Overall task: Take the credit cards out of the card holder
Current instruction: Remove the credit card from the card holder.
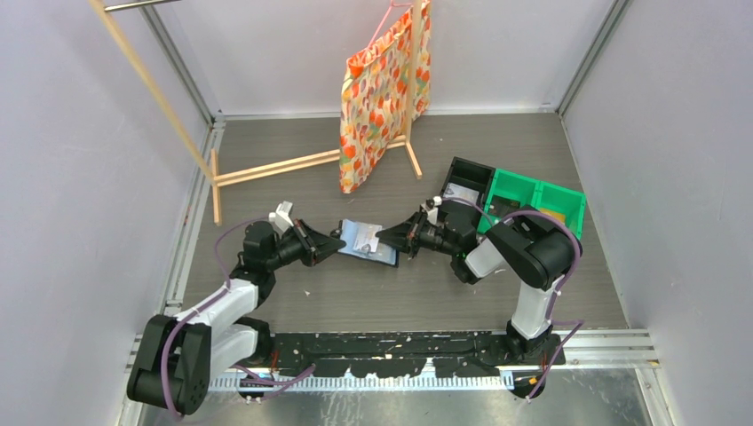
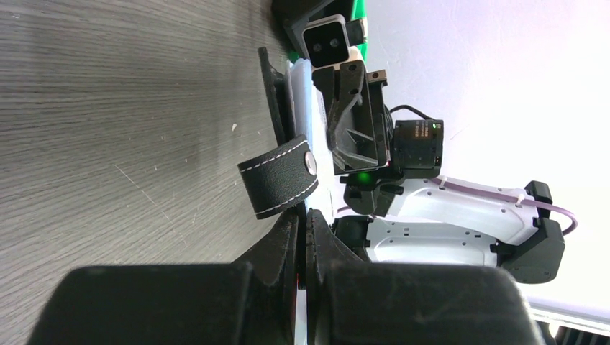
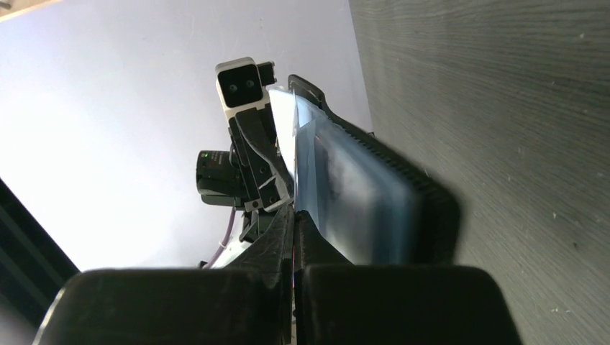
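Roughly mid-surface [image 1: 355, 306]: card holder [image 1: 383, 256] open, blue-grey inside facing up, black outside facing down. From the wrist views it is held flat to the surface, raised clear of it.

Left jaws: at the holder's left edge, pressed together with no gap showing. They pinch the thin edge of the holder just beside its black stitched clasp tab [image 2: 279, 177], which curls up in front of the fingertips.

Right jaws: at the holder's right side, facing the left ones, also closed tight. A pale credit card [image 1: 362, 232] lies on the holder's far half, and the right wrist view shows its whitish edge running straight into the fingertips, so they have hold of the card. Other cards: perhaps the pale flat thing in the black bin to the right.

Beyond the holder to the right: a black open-topped bin [image 1: 468, 175], then a green bin [image 1: 531, 197] further right. Behind the holder, toward the back wall: an orange-patterned bag [image 1: 382, 98] hanging on a wooden rack [image 1: 266, 169].
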Motion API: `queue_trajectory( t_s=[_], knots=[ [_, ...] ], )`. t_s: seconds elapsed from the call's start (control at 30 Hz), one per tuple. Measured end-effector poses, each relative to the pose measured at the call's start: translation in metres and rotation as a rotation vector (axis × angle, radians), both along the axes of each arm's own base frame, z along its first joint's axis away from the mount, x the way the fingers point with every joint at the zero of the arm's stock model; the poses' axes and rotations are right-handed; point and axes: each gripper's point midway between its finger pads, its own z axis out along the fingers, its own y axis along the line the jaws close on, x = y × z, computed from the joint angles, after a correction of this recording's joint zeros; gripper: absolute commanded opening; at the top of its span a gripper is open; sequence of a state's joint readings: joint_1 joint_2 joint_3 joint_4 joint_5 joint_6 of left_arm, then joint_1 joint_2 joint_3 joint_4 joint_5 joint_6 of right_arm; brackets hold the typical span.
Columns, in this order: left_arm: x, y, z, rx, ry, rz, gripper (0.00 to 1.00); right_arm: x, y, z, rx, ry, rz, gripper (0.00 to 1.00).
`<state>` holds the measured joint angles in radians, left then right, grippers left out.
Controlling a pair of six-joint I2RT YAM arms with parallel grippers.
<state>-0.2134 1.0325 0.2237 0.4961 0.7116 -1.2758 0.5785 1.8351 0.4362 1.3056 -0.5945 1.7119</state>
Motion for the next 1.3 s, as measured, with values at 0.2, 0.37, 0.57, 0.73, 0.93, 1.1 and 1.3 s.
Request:
queue_trajectory(
  t_s=[0.2,0.37,0.57,0.73,0.93,1.1,1.3],
  knots=[
    [0.004,0.001,-0.006,0.006,0.030,-0.007,0.41,0.005,0.010,-0.002,-0.032,-0.004,0.013,0.01],
    [0.003,-0.002,-0.009,-0.003,0.055,-0.033,0.54,0.007,0.017,-0.004,-0.048,-0.018,0.026,0.01],
    [0.003,-0.003,-0.011,-0.007,0.068,-0.044,0.22,0.007,0.018,-0.029,-0.077,0.031,0.030,0.01],
    [0.003,-0.003,-0.013,-0.004,0.072,-0.044,0.34,0.007,0.019,-0.033,-0.068,0.041,0.031,0.01],
    [0.003,-0.004,-0.016,-0.004,0.085,-0.053,0.42,0.005,0.021,-0.031,-0.061,0.033,0.038,0.01],
    [0.002,-0.005,-0.022,-0.001,0.110,-0.060,0.33,0.003,0.024,-0.031,-0.060,0.033,0.050,0.01],
    [0.002,-0.005,-0.025,0.002,0.112,-0.068,0.17,0.002,0.027,-0.028,-0.053,0.024,0.061,0.01]
  ],
)
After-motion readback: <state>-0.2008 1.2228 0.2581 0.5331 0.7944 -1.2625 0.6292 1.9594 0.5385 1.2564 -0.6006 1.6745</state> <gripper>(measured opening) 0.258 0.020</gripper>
